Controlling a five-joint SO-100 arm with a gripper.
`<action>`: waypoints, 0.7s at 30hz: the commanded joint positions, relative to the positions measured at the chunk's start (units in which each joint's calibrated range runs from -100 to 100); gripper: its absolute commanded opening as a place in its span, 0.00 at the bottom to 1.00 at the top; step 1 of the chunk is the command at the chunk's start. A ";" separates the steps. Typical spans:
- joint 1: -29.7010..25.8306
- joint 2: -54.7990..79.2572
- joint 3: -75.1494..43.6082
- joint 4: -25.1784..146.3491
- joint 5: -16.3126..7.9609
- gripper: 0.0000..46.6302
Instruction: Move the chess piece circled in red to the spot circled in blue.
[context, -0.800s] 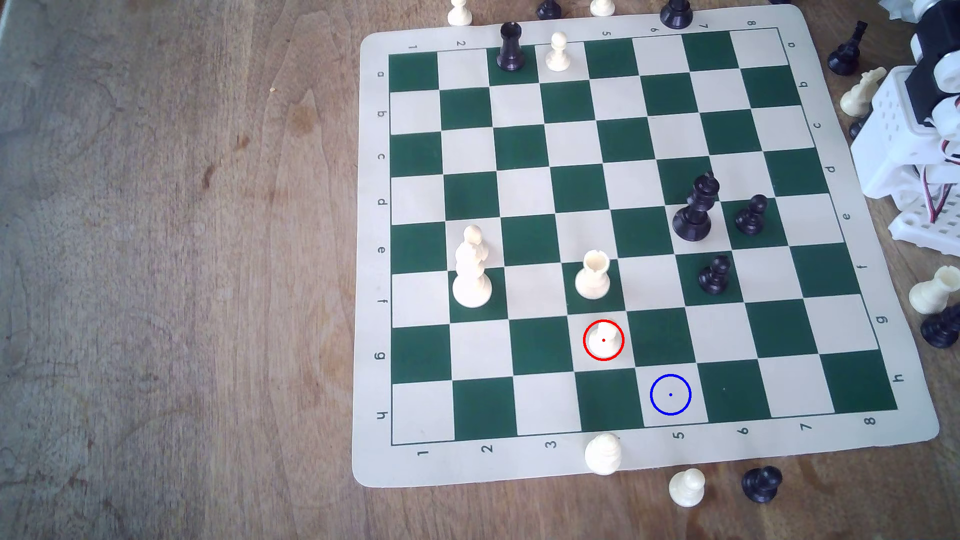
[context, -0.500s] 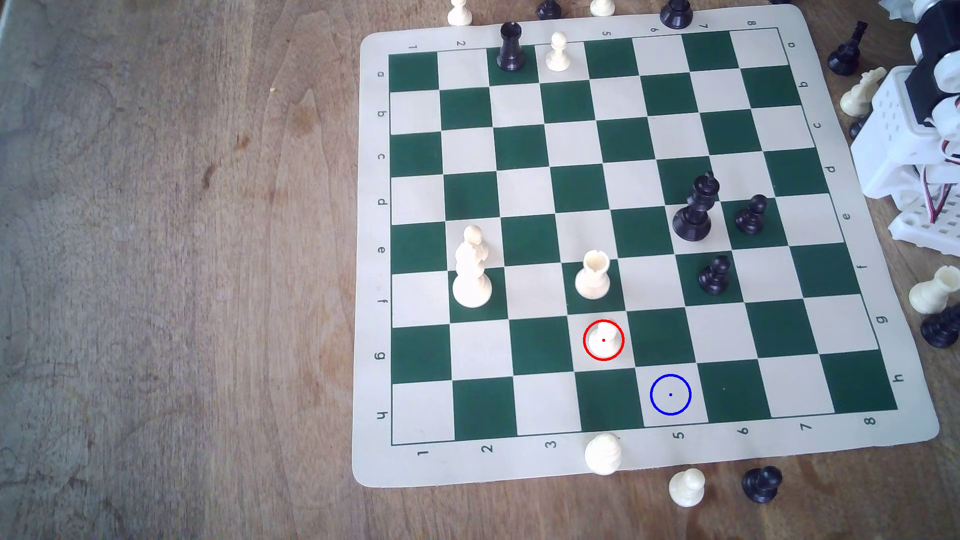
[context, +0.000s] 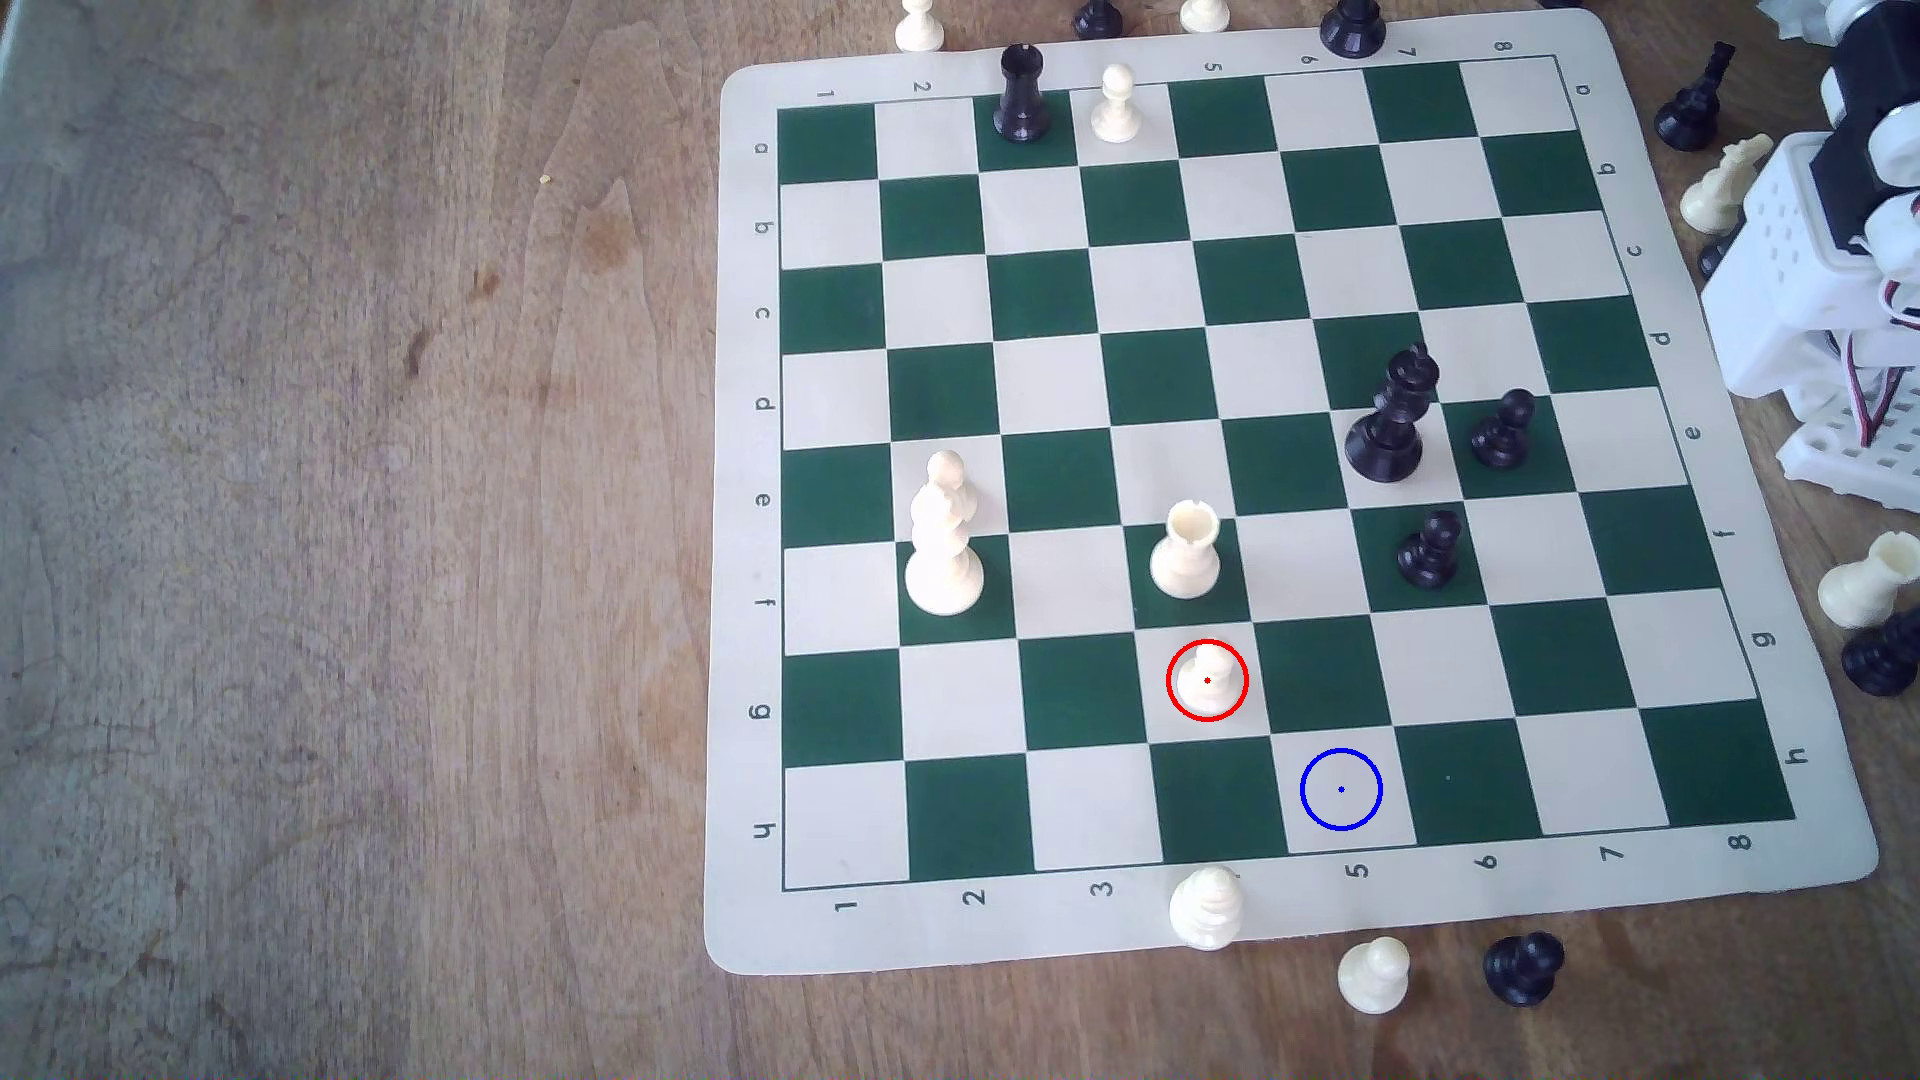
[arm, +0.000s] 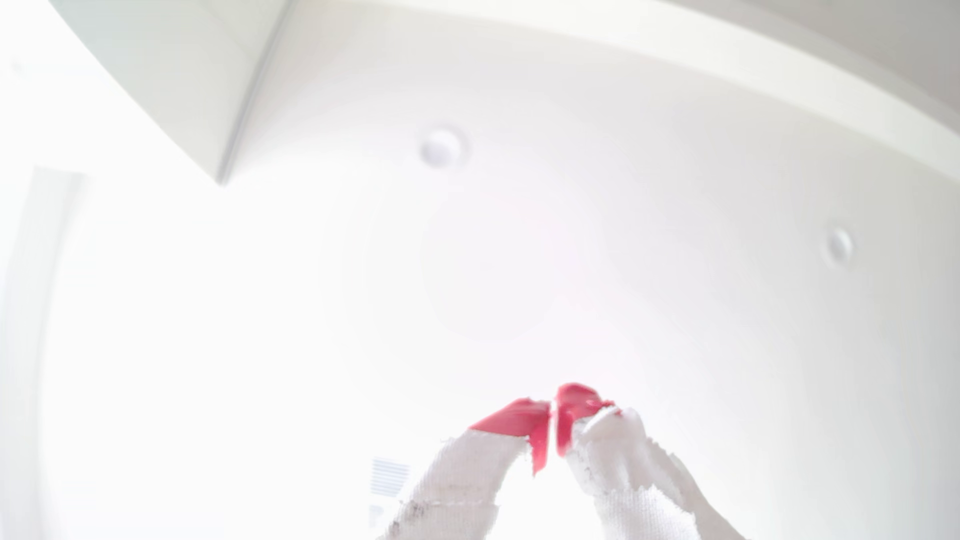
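In the wrist view we see the gripper (arm: 551, 415), two white cloth-wrapped fingers with red tape tips, pressed together with nothing between them, pointing at a bright white ceiling with two round recessed lights. In the exterior view, the white plastic arm base (context: 1813, 301) with red and white wires sits past the mat's edge at the exterior view's right.

The green-and-cream chess mat (context: 1288, 924) lies on a brown wooden table (context: 343, 540). The small cream-white plastic pawn (context: 1207, 680), ringed in red, stands upright on a cream square in row g, column 4. The cream square ringed in blue (context: 1341, 789) is diagonally next to it, in row h, column 5, bare. A taller cream rook with a notched top (context: 1185, 550) stands on the square just behind the pawn.

The border carries printed numbers 1 to 8 and letters a to h.
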 joint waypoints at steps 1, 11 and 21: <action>-6.33 -0.28 0.81 -0.12 -4.05 0.00; -17.21 -0.20 0.81 47.87 6.15 0.00; -17.36 11.35 -12.15 96.44 -0.34 0.00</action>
